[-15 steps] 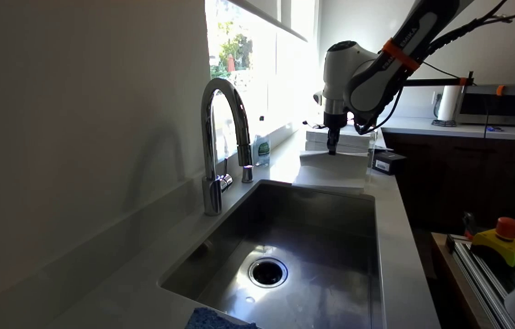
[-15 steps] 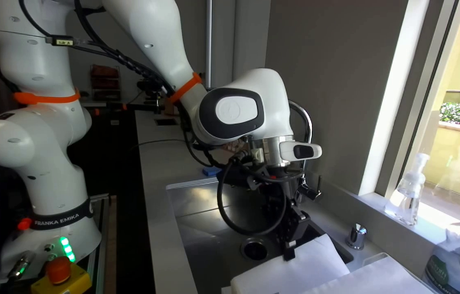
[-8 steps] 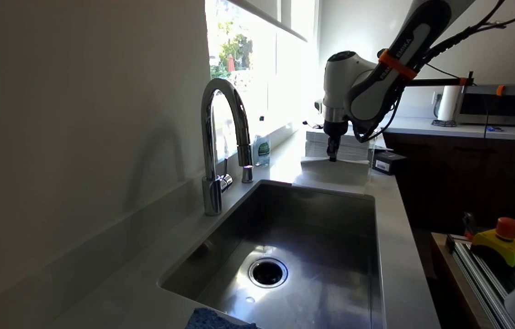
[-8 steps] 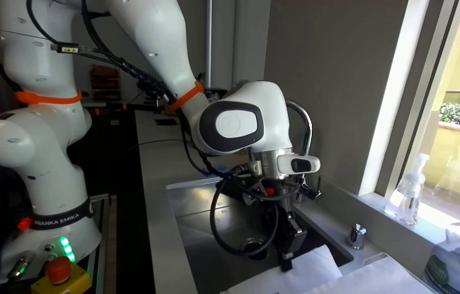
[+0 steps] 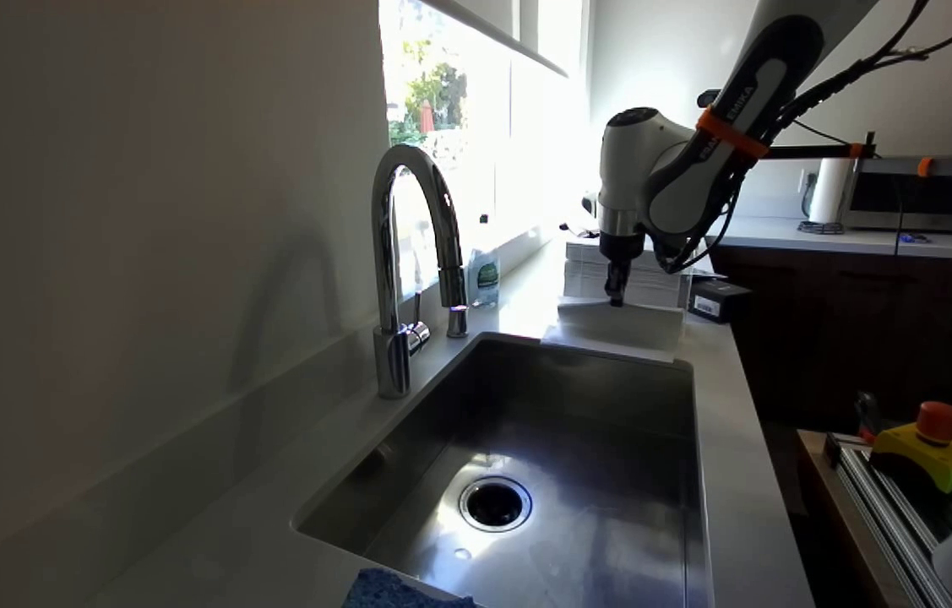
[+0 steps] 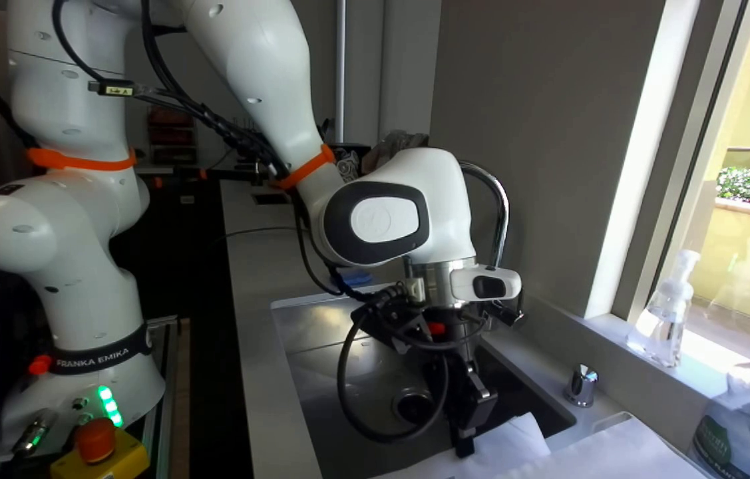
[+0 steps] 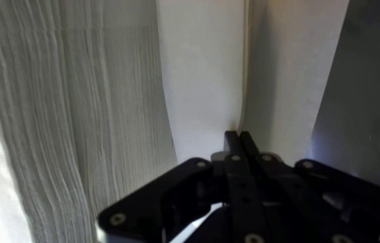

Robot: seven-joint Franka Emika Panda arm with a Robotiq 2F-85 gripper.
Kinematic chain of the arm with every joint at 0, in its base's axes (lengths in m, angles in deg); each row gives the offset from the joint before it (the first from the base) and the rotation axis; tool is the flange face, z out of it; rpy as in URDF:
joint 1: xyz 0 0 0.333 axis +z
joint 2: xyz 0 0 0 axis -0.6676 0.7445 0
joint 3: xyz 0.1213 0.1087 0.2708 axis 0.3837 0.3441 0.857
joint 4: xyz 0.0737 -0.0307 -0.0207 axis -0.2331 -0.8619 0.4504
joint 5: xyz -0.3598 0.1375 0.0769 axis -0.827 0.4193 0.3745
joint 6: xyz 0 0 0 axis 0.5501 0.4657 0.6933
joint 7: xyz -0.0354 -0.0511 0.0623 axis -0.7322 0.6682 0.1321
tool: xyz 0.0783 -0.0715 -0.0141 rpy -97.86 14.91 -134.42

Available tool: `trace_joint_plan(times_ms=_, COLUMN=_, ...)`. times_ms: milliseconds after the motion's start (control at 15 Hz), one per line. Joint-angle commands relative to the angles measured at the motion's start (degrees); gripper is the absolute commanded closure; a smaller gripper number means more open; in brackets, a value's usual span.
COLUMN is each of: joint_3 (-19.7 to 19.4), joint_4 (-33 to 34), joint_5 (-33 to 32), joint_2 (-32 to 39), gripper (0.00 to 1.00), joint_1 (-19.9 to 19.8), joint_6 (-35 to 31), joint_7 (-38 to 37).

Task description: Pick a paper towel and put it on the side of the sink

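Observation:
The paper towel is a white sheet (image 5: 621, 328) at the far end of the sink in an exterior view. It also shows in an exterior view (image 6: 511, 444) and in the wrist view (image 7: 203, 84). My gripper (image 5: 615, 301) points down and is shut on its upper edge; the fingertips (image 7: 238, 133) pinch a fold in the wrist view. In an exterior view the gripper (image 6: 465, 451) is at the sink's near edge. The sheet hangs from the fingers, its lower part on or just above the counter by the sink (image 5: 594, 540). The steel basin also shows in an exterior view (image 6: 328, 372).
A stack of folded white towels (image 5: 623, 274) stands right behind the sheet; it fills the left of the wrist view (image 7: 75, 101). The arched tap (image 5: 383, 253), a soap bottle (image 5: 486, 277) and a black box (image 5: 720, 301) stand around. A blue sponge (image 5: 399, 591) lies at the sink's opposite end.
My gripper has moved down, still holding the sheet. The sheet's upper edge has sunk with it, lower against the stack and nearer the counter.

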Motion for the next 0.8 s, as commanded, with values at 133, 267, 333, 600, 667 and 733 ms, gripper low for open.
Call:
trace_joint_plan(times_ms=133, joint_3=-0.5, joint_4=-0.8, joint_5=1.1, joint_2=1.3, gripper=0.99, joint_1=0.2, joint_6=-2.5, joint_7=-1.1)
trace_joint_plan(times_ms=267, joint_3=-0.5, joint_4=-0.7, joint_5=1.1, joint_2=1.6, gripper=0.8, joint_1=0.2, joint_6=-2.7, joint_7=-1.3)
trace_joint_plan(times_ms=333, joint_3=-0.6, joint_4=-0.7, joint_5=0.9, joint_2=1.7, gripper=0.67, joint_1=0.2, joint_6=-2.8, joint_7=-1.6)
trace_joint_plan(times_ms=600, joint_3=-0.9, joint_4=-0.5, joint_5=0.4, joint_2=2.3, gripper=0.36, joint_1=0.3, joint_6=-3.4, joint_7=-2.1)
trace_joint_plan(times_ms=667, joint_3=-1.0, joint_4=-0.5, joint_5=0.3, joint_2=2.4, gripper=0.27, joint_1=0.4, joint_6=-3.6, joint_7=-2.0)
trace_joint_plan(times_ms=733, joint_3=-1.0, joint_4=-0.5, joint_5=0.3, joint_2=2.6, gripper=0.21, joint_1=0.4, joint_6=-3.6, joint_7=-1.8)
